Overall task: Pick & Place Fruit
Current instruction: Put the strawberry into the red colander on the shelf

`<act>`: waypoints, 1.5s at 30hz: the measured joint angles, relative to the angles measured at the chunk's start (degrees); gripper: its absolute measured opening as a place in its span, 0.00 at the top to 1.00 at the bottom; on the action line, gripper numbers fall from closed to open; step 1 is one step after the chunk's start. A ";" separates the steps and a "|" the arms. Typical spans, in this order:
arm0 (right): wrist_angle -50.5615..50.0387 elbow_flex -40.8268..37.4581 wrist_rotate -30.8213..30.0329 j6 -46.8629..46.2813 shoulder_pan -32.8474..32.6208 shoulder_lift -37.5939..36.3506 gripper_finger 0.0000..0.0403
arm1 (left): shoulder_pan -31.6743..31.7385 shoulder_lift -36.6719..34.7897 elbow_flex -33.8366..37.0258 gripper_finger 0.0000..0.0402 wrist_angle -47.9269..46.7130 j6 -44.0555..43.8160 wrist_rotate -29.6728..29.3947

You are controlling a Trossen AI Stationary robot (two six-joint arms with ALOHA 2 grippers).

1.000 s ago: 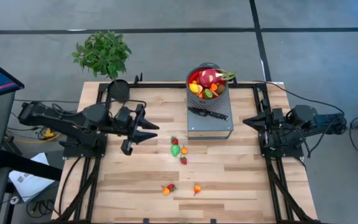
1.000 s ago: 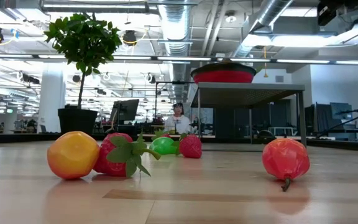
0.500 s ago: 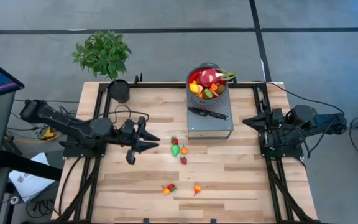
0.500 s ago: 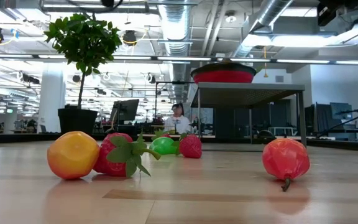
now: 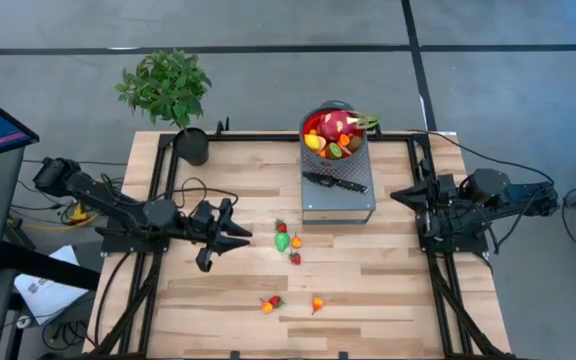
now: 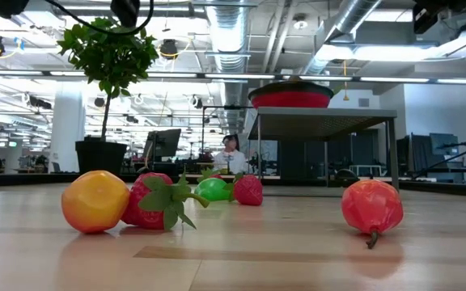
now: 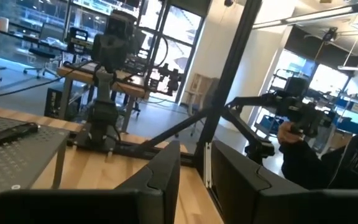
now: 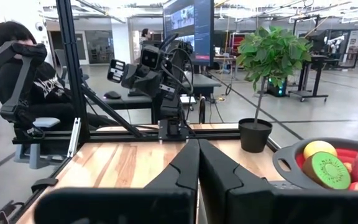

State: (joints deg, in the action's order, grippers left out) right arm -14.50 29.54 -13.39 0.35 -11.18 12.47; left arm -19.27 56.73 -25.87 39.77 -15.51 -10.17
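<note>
Small glossy toy fruits [image 5: 286, 240], red, green and orange, lie loose mid-table; more fill the round red bowl [image 5: 334, 135]. The left gripper [image 5: 230, 236] is held high above the table, fingers nearly together, holding nothing. The right gripper [image 5: 400, 196] waits at the table's right edge, fingers pressed together.

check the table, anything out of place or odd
Yes: a black-handled knife lies on the grey platform beside the fruit bowl, not a fruit. Seven small fruits lie loose on the table: four mid-table around a green one, three nearer the front edge. Nothing looks damaged.
</note>
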 joint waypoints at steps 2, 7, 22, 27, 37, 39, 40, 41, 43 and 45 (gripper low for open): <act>0.00 0.00 -0.02 0.66 0.00 0.00 1.00 | 0.10 0.00 0.00 0.79 0.67 0.00 -0.02; 0.00 0.00 -0.02 1.28 0.00 0.00 1.00 | 0.53 0.00 0.00 0.79 1.80 -1.23 -0.07; 0.00 0.00 -0.02 1.15 0.00 0.00 1.00 | -2.26 -4.78 -7.94 0.79 4.01 -0.68 -5.56; 0.00 0.00 -0.02 1.13 0.00 0.00 1.00 | -1.64 -11.44 -7.96 0.79 -0.80 -0.35 -2.92; 0.02 0.00 -0.02 1.11 0.00 0.00 1.00 | -3.41 -2.08 -7.87 0.79 -12.77 -1.39 -10.92; 0.04 0.00 -0.02 1.11 0.00 0.00 1.00 | -3.41 0.46 -7.89 0.79 -12.65 -1.44 -11.14; 0.02 0.00 -0.02 1.11 0.00 0.00 1.00 | -3.41 1.55 -7.89 0.79 -12.84 -1.52 -11.31; 0.02 0.00 -0.02 1.11 0.00 0.00 1.00 | -3.41 2.55 -7.89 0.79 -12.84 -2.08 -11.80; 0.02 0.00 -0.02 1.11 0.00 0.00 1.00 | -3.41 4.16 -7.89 0.79 -13.03 -3.33 -13.86; -0.02 0.00 -0.02 1.11 0.00 0.00 1.00 | -3.74 5.68 -7.89 0.79 -13.53 -4.24 -15.20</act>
State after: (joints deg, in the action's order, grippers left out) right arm -14.52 29.54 -13.41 1.45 -11.18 12.47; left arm -23.00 62.41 -33.76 26.24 -19.75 -25.38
